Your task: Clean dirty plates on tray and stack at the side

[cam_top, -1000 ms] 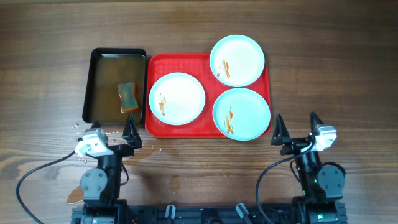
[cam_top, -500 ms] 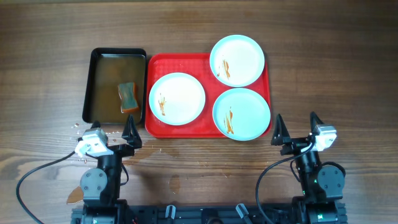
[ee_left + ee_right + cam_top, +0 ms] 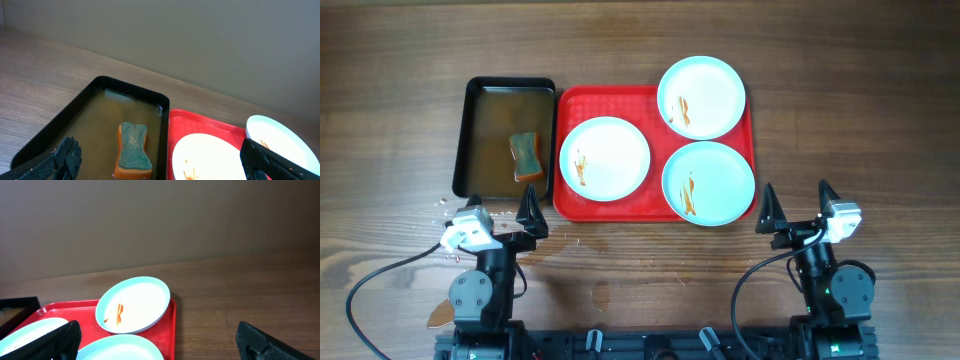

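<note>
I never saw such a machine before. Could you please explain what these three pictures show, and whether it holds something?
This is a robot with two arms at a wooden table. One picture looks down from above; the other two come from a camera on each wrist, its black fingers at the bottom corners. A red tray carries three sauce-streaked plates; beside it, a black pan of brownish water holds a sponge. The left gripper and right gripper are open and empty.

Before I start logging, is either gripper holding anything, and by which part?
Nothing is held: the left gripper and the right gripper both stand open and empty, short of the tray.
</note>
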